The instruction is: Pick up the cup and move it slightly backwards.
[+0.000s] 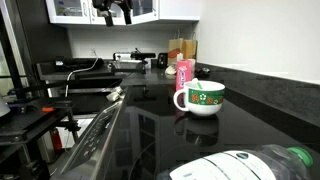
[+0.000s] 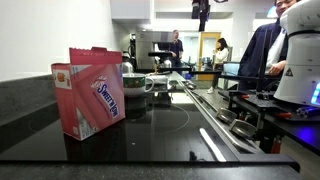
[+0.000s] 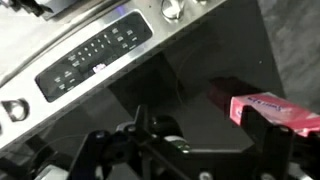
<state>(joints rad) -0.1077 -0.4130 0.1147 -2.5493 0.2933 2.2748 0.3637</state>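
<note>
The cup (image 1: pixel 200 97) is a wide white mug with a green band and red patterns. It stands upright on the black countertop (image 1: pixel 150 130). In an exterior view it (image 2: pixel 135 83) shows partly behind a pink box. My gripper (image 1: pixel 114 12) hangs high above the counter, far from the cup, at the top edge of both exterior views (image 2: pixel 202 10). It is open and empty. In the wrist view its fingers (image 3: pixel 200 135) are spread wide over the dark counter. I cannot make out the cup there.
A tall slim pink container (image 1: pixel 183 72) stands just behind the cup. A pink sweetener box (image 2: pixel 92 92) stands near the wall and shows in the wrist view (image 3: pixel 270 108). A plastic bottle (image 1: pixel 250 165) lies at the front. A stove control panel (image 3: pixel 95 55) borders the counter.
</note>
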